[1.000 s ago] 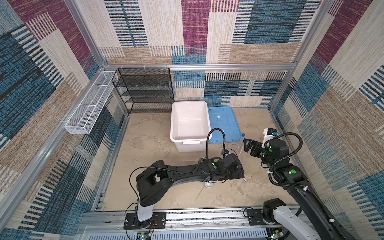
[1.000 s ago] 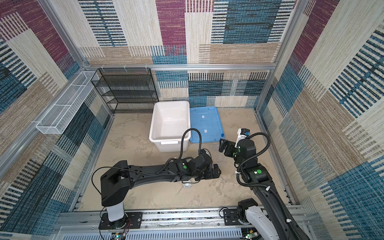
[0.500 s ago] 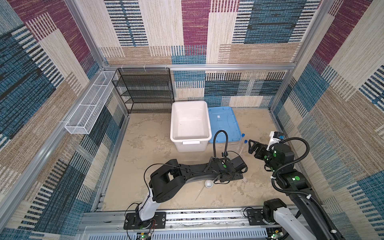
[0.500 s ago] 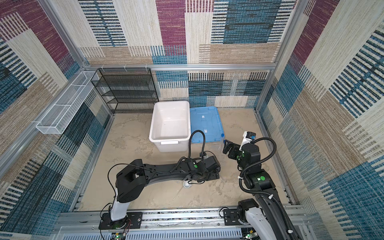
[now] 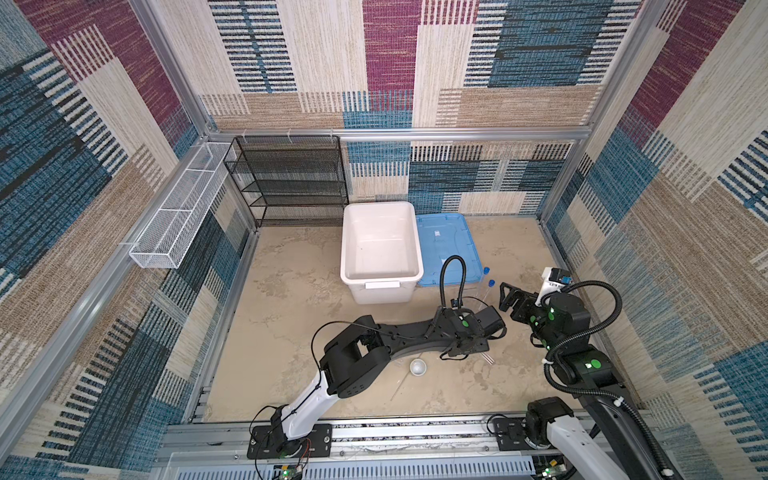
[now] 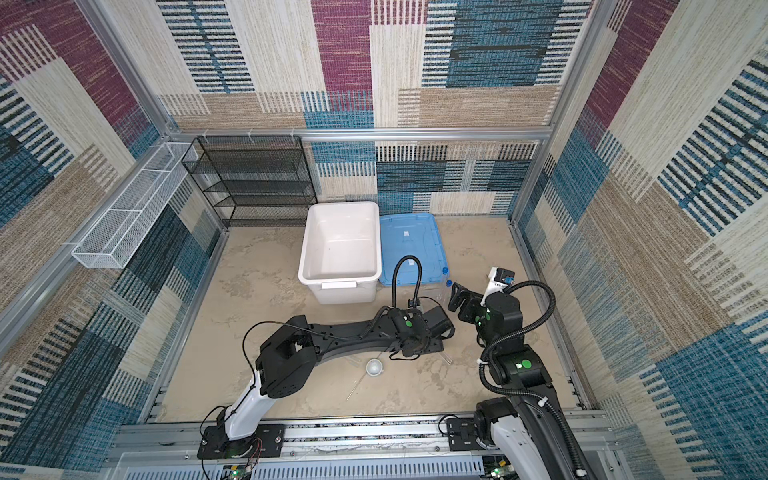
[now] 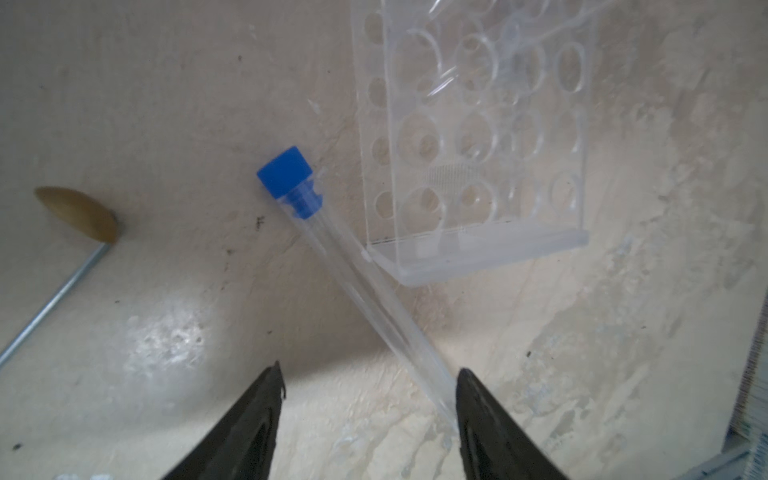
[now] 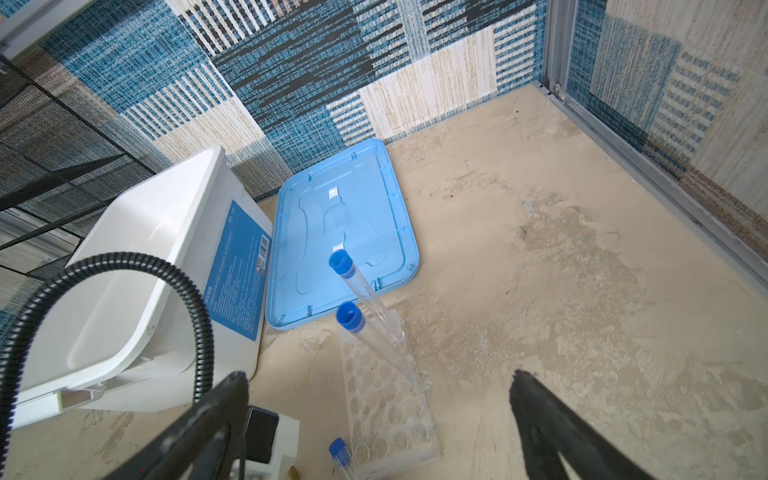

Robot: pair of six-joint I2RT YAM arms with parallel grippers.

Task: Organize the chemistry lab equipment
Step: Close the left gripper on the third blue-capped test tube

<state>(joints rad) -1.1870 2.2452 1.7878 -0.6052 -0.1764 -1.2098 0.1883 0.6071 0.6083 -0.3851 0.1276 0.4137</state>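
Observation:
A clear blue-capped tube (image 7: 353,270) lies flat on the floor beside a clear rack (image 7: 473,137). My left gripper (image 7: 370,374) stands open over the tube's bottom end, which touches the inner side of one finger (image 7: 478,415). Two more blue-capped tubes (image 8: 361,291) stand upright in the rack (image 8: 386,399). My right gripper (image 8: 378,374) hangs wide open above the rack, holding nothing. The brass spoon tip (image 7: 77,214) of the thin metal rod (image 5: 401,384) lies close by. A small white round dish (image 5: 417,367) sits on the floor near the left arm.
The large white bin (image 5: 380,245) stands at the back middle with its blue lid (image 5: 446,245) flat on the floor beside it. A black mesh shelf (image 5: 291,183) is against the back wall. A white wire basket (image 5: 183,216) hangs on the left wall.
The left jaws have narrowed around the lying tube's end, and the left arm's elbow has swung right. The right gripper has drawn back a little to the right.

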